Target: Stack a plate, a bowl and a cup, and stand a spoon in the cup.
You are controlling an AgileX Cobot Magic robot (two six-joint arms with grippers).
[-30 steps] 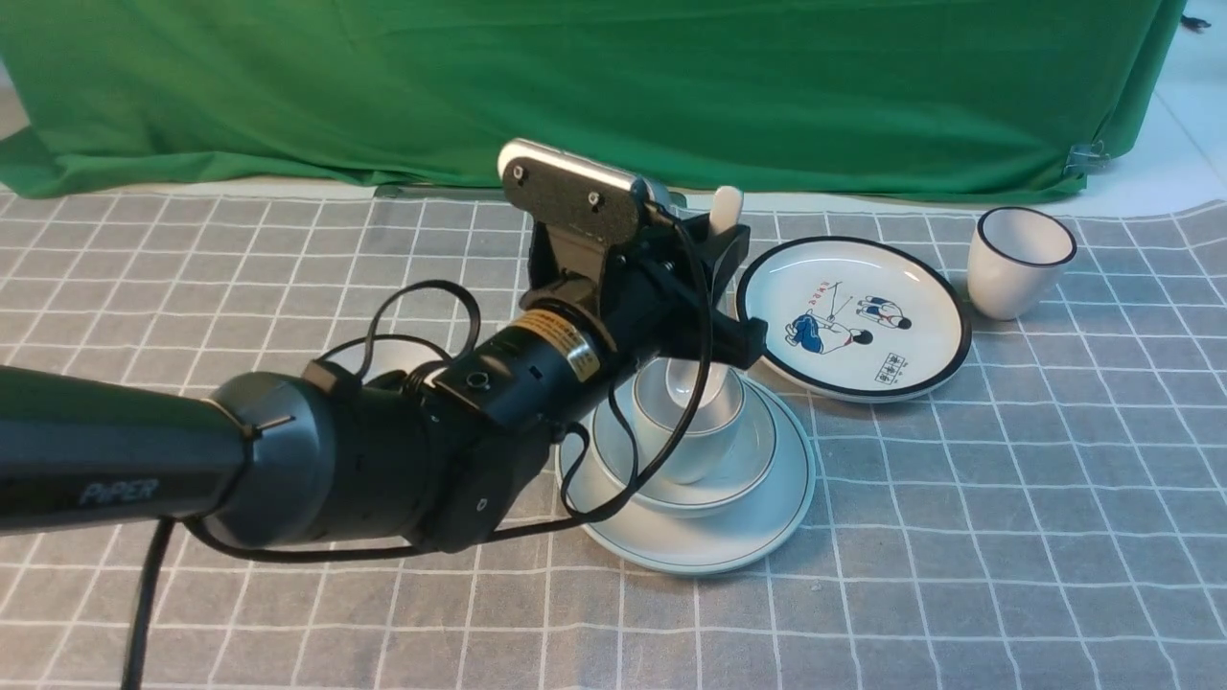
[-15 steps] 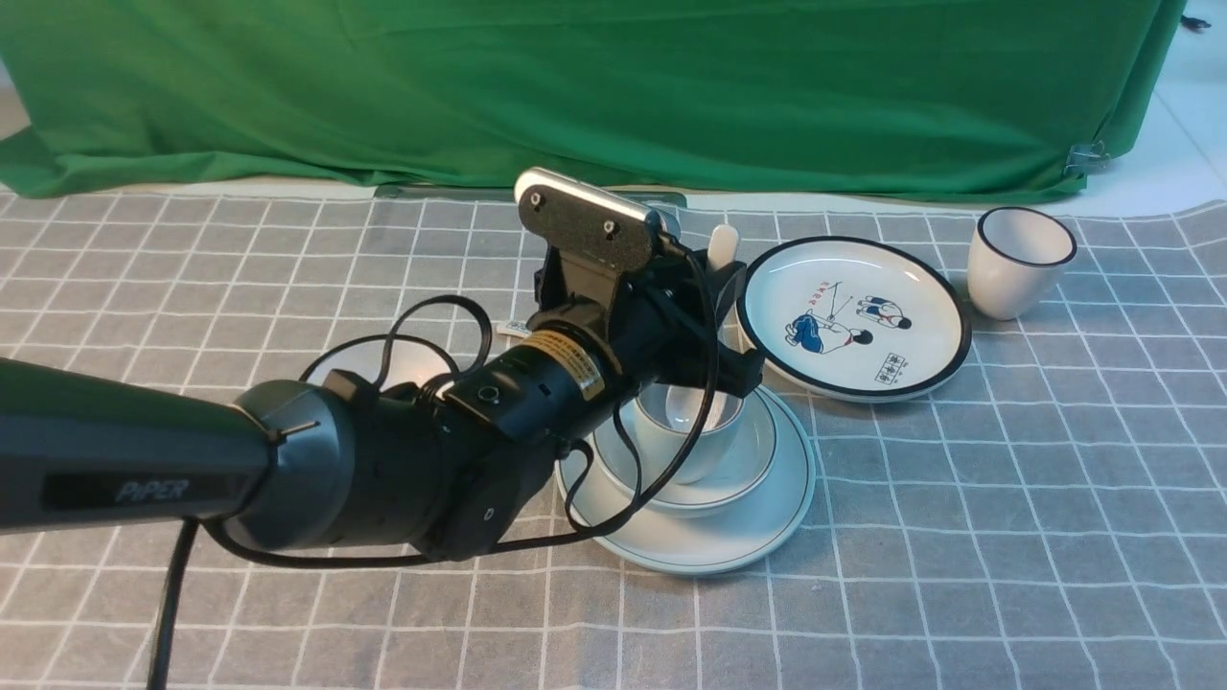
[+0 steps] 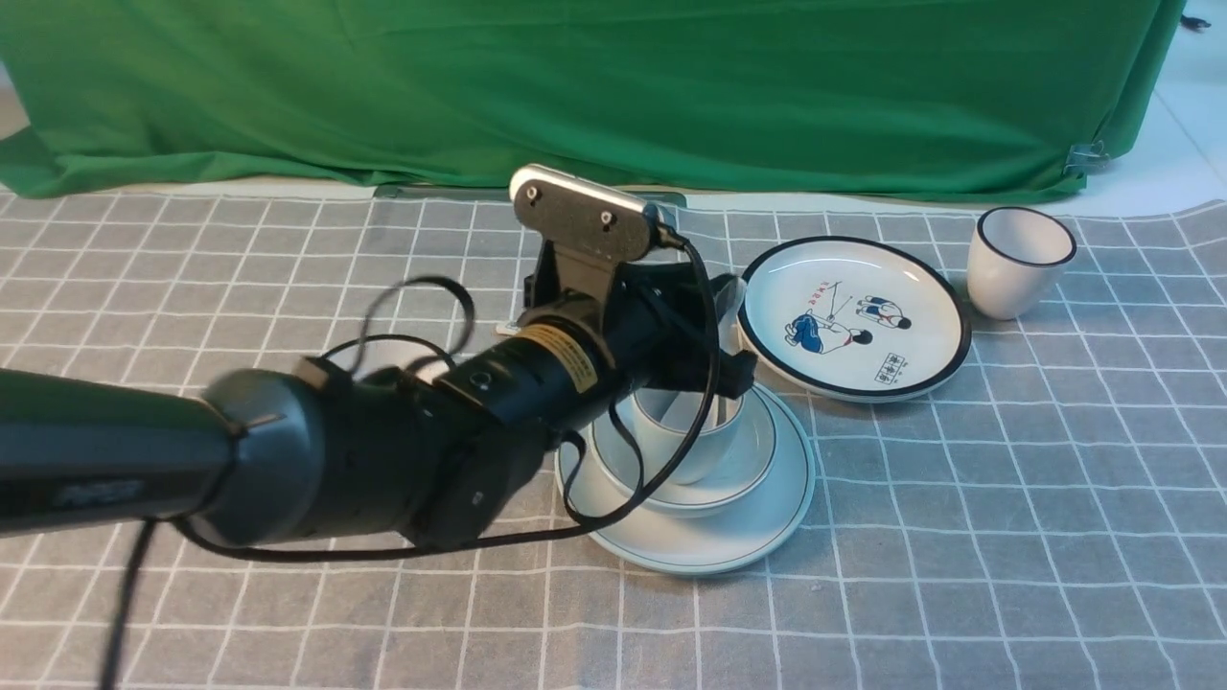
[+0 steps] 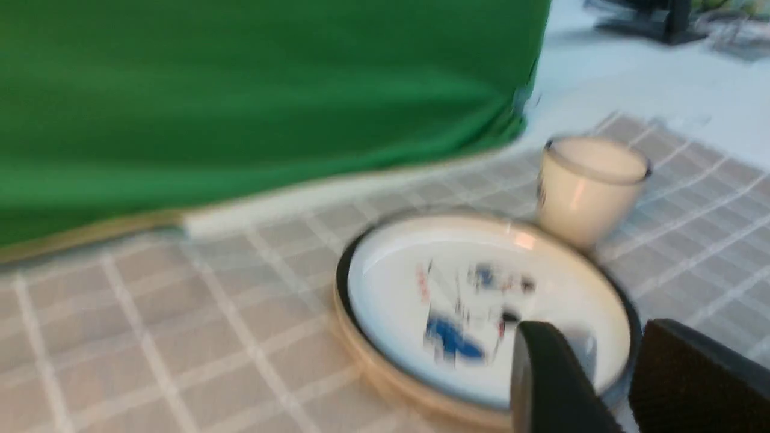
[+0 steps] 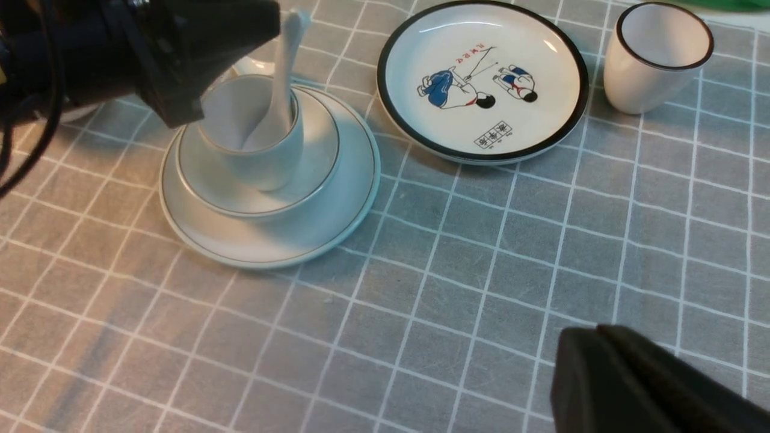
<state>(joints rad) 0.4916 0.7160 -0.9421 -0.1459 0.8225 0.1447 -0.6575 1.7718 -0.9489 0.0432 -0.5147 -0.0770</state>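
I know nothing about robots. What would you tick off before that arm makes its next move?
1. Stack: cup in bowl, bowl on plate: ok.
2. The spoon stands in the cup, handle up: ok.
3. Gap between the left fingers: ok, they stand apart.
4. Those fingers clear of the spoon handle: cannot tell, it is right beside them.
5. The cartoon plate and black-rimmed cup apart from the stack: ok.
6. The right fingers away from the stack: ok.
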